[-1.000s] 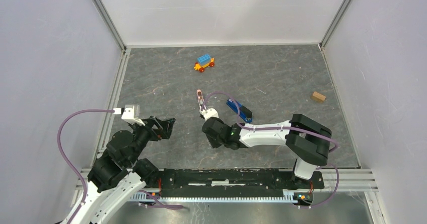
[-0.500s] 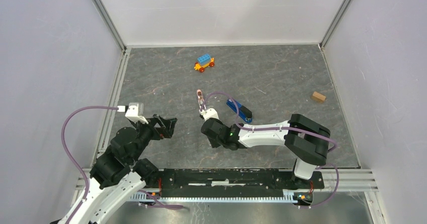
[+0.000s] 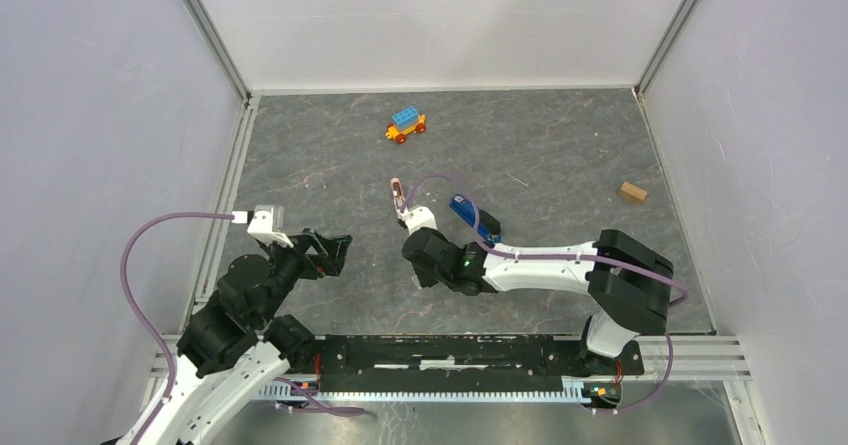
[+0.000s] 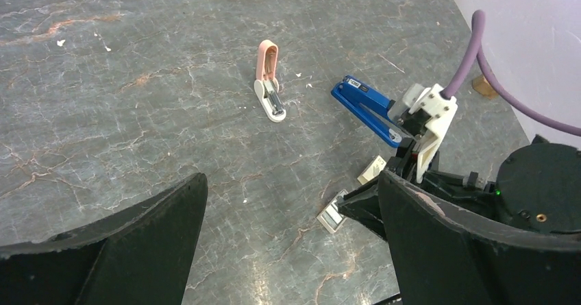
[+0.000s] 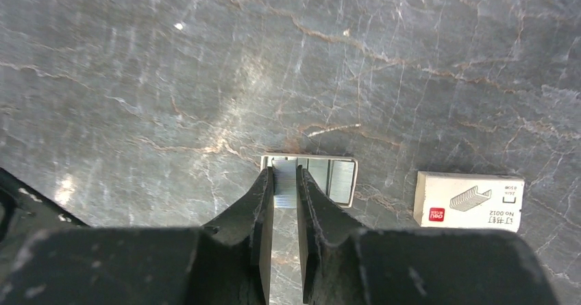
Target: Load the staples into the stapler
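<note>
Staples [image 5: 285, 187] sit pinched in my closed right gripper [image 5: 285, 173] at their tray [image 5: 354, 181], my left gripper [image 3: 330, 250] gapes empty, and the stapler [image 4: 366, 106], I judge, is not yet loaded.

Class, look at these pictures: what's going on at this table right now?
The right gripper is shut on a strip of staples in a small open tray on the table, beside the staple box. The blue stapler lies apart from both grippers, farther back. The left gripper hangs open, holding nothing. The staples have not yet reached the stapler.
</note>
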Robot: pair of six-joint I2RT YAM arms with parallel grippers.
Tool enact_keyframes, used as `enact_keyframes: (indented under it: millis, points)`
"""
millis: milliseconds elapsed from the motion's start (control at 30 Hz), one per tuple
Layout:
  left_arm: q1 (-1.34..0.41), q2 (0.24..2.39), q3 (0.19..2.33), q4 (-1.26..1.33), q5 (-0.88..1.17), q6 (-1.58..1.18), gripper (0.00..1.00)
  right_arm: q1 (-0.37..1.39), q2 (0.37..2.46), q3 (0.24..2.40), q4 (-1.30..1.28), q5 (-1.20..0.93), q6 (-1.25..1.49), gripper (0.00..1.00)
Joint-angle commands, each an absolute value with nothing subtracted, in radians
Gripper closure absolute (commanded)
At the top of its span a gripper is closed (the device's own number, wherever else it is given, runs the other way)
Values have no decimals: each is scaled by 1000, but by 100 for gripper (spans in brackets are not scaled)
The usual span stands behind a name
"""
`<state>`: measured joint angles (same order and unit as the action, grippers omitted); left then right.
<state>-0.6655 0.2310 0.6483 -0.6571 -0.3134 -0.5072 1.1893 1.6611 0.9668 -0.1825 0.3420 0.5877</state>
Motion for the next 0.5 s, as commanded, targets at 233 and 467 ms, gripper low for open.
enact_keyframes:
  millis: [233, 467]
  points:
    - [-669, 159, 658, -652, -339, -455, 0, 1077, 1687, 1154, -154, 364, 544, 80]
    - [-669, 155, 657, -652, -333, -456, 0, 1005, 1801, 1291, -145, 368, 545, 79]
